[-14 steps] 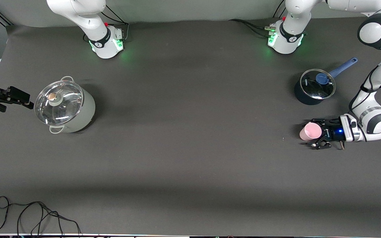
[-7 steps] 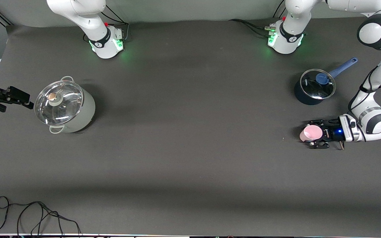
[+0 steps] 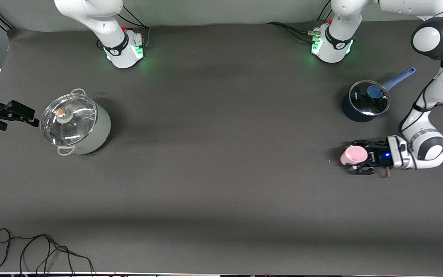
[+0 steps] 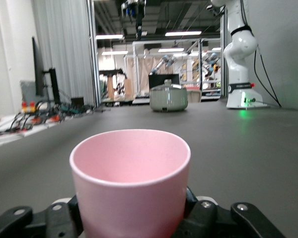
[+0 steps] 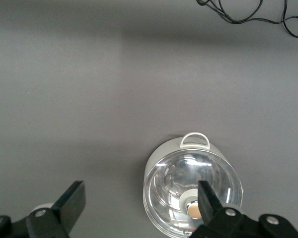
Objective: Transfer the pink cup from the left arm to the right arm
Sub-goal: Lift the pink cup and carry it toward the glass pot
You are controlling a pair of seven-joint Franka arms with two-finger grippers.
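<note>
Pink cup (image 3: 353, 154) between left fingers (image 3: 359, 144)

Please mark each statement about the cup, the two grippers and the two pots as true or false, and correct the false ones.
1. The left gripper is shut on the pink cup. True.
2. The cup lies on its side. False: it is upright, mouth up.
3. The right gripper is open over the table beside the grey pot. True.
4. The blue saucepan has no lid. False: a glass lid sits on it.
5. The saucepan is nearer the front camera than the cup. False: it is farther.
</note>
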